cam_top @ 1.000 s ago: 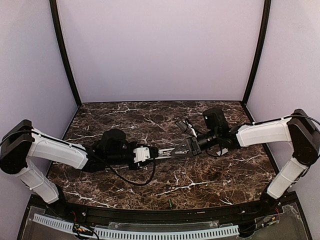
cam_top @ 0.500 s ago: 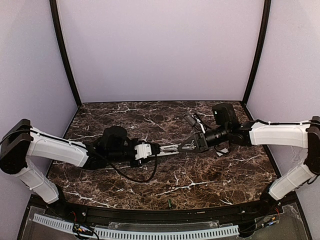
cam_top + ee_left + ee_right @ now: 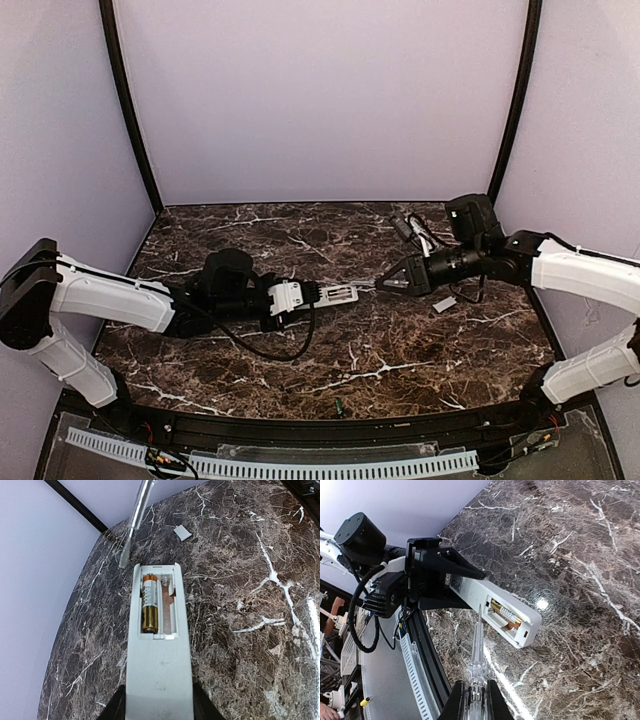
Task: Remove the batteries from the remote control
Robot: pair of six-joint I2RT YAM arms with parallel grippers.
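My left gripper (image 3: 292, 298) is shut on the white remote control (image 3: 336, 294) and holds it level above the table, pointing right. In the left wrist view the remote (image 3: 159, 650) has its battery compartment open and facing up. One gold battery (image 3: 149, 605) lies in the left slot and the right slot is bare. My right gripper (image 3: 402, 283) is shut on a thin clear stick-like tool (image 3: 476, 650). The tool's tip hangs just off the remote's open end (image 3: 512, 617), not touching it. The same battery (image 3: 503, 611) shows in the right wrist view.
The small white cover piece (image 3: 446, 302) lies flat on the marble table (image 3: 380, 370) below the right arm; it also shows in the left wrist view (image 3: 182, 532). A small dark object (image 3: 339, 405) sits at the table's near edge. Purple walls close in three sides.
My right gripper has drawn back to the right with the tool, away from the remote's compartment. My left gripper has kept the remote almost still.
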